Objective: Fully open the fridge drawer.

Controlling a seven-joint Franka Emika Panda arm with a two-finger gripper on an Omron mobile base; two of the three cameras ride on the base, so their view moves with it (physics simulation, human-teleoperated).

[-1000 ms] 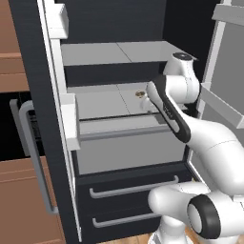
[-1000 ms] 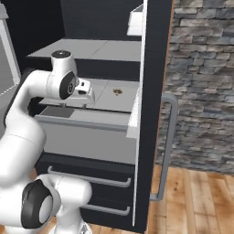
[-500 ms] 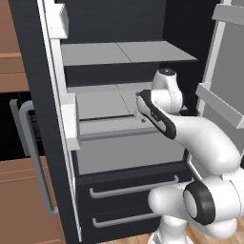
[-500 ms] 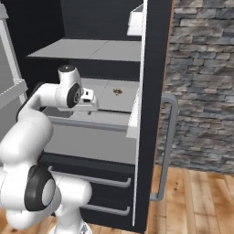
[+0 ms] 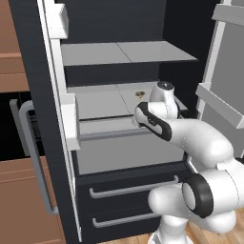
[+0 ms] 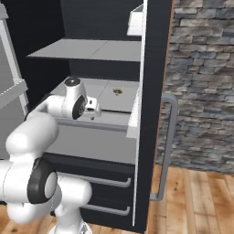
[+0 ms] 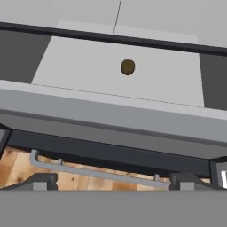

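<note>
Fridge drawer [image 5: 128,152] partly out below shelf [image 5: 124,51] | more pull left | end effector [image 6: 94,111] at drawer lip, spread unclear

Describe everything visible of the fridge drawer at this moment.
The fridge drawer is a wide light-grey box with a plain flat front, a darker grey top lip and no bar handle. It looks like smooth matte plastic. It sits level in the open fridge, below the flat grey shelves and above two dark drawers with grey bar handles. It stands pulled partway out. In the hand view a small brownish round object lies inside on the pale floor. The tool hovers at its top lip; contact cannot be told.
</note>
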